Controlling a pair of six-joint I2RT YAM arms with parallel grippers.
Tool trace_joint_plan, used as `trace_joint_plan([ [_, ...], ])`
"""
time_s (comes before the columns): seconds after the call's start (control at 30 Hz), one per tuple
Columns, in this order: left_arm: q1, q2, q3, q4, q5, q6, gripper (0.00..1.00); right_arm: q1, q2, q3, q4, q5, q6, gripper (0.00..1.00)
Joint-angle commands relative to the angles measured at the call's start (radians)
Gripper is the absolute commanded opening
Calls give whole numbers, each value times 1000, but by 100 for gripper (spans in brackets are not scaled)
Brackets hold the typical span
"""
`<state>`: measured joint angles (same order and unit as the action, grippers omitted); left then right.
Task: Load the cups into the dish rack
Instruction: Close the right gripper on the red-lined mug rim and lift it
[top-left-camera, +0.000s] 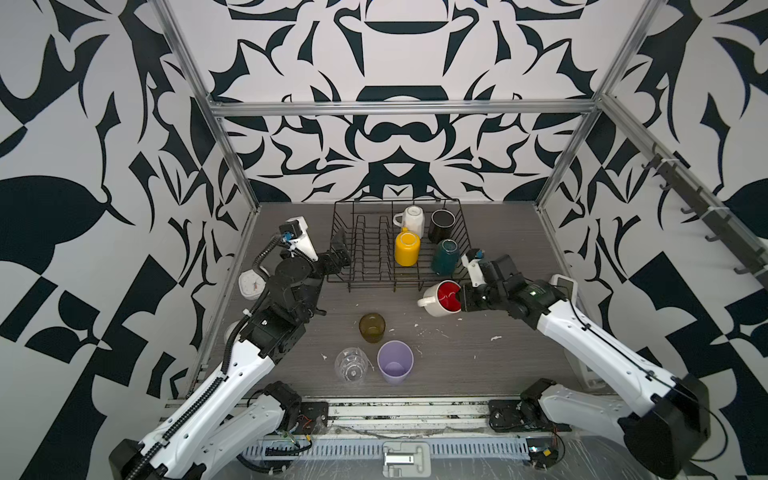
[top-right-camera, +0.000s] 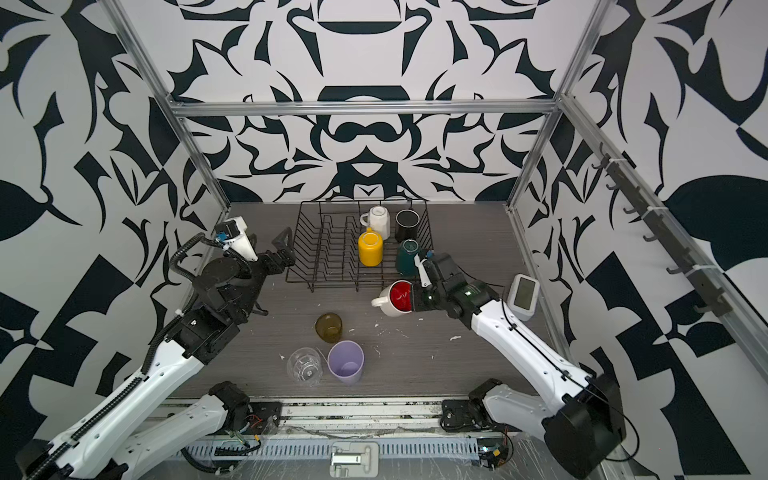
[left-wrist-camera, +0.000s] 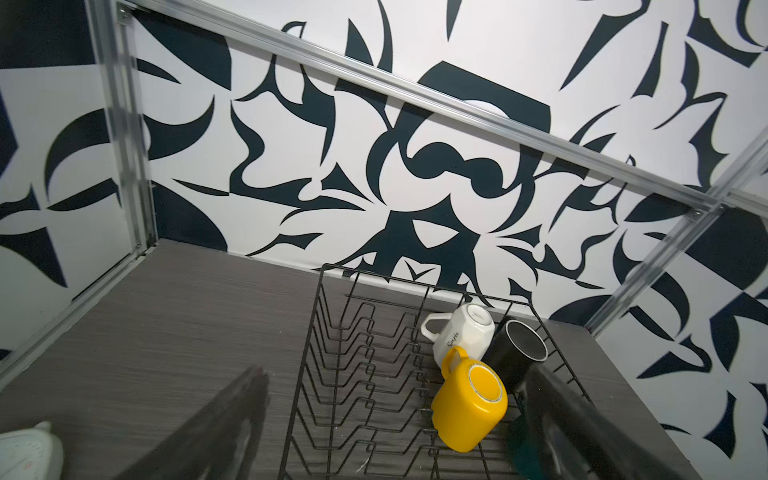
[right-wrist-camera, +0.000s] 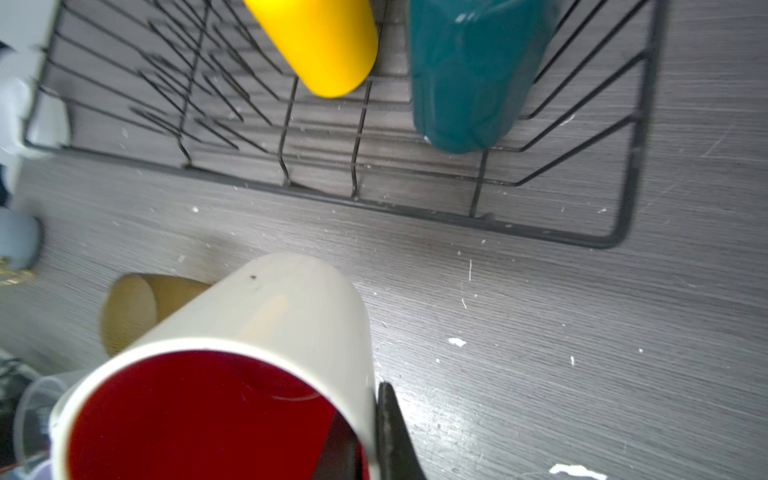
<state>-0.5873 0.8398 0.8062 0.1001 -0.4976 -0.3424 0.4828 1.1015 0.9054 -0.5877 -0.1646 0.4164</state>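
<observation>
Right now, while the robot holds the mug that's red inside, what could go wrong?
1. The right jaws pinch only the thin rim of the red-inside white mug, which is tipped sideways, so it could slip or swing.
2. The right side of the dish rack already holds the teal mug and the yellow mug; the incoming mug might knock them.
3. If dropped, it could hit the amber glass standing nearby.

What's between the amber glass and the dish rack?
Nothing: only bare grey tabletop separates the amber glass from the dish rack, as both top views show.
</observation>
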Motion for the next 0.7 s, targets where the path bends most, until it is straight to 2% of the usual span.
trace_joint_plan([
  [0.0, 19, -6, -37, 135, 158, 37, 99, -61, -38, 21, 93, -202, 54, 0],
  [0.13, 24, 33, -61, 202, 331, 79, 99, -146, -24, 6, 236, -389, 151, 0],
  [0.3, 24, 94, -73, 267, 553, 123, 99, -198, -7, 4, 376, -512, 251, 0],
  [0.4, 24, 121, -107, 361, 685, 155, 99, -211, 0, 11, 441, -556, 295, 0],
  [0.53, 24, 155, -152, 472, 784, 203, 99, -216, 15, 22, 521, -599, 324, 0],
  [0.67, 24, 199, -193, 592, 941, 262, 99, -216, 38, 38, 592, -635, 355, 0],
])
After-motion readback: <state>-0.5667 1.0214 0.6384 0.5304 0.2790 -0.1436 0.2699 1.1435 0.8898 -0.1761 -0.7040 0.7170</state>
